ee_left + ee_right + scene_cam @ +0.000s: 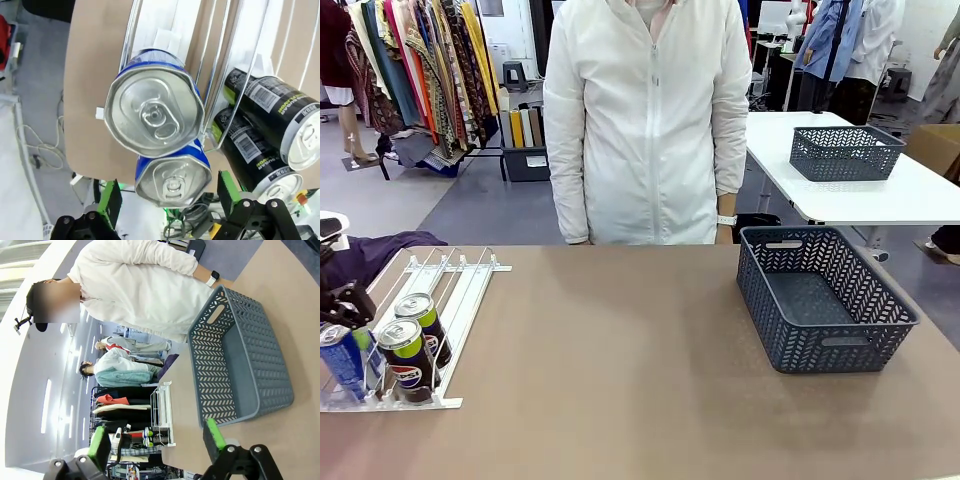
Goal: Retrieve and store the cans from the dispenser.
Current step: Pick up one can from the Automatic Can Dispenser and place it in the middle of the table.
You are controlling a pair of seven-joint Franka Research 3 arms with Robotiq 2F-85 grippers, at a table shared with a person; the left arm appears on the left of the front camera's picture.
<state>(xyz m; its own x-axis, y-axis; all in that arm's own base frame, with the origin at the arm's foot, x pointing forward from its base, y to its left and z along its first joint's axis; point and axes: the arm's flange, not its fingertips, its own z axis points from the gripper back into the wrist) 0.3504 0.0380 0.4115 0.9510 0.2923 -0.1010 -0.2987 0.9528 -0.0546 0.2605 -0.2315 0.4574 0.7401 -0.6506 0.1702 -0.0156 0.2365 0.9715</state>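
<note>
Left end effector (168,187) is hanging over the low, near end of the dispenser (460,290), which is lying at the left side of the table (620,400). Its green pads (112,200) are standing wide apart, one to each side of the nearer of two blue cans (155,110). Cannot tell whether either pad is touching it. Both blue cans are sitting in one lane, silver tops facing the wrist camera. Two black Pepsi cans (408,358) are lining up in a lane just beside them, one behind the other.

Right end effector (155,432) is hovering with fingers apart and nothing between them. The dark grey basket (830,350) is sitting on the table's right side, well apart from the dispenser. A person (645,120) in a white jacket is standing at the far edge.
</note>
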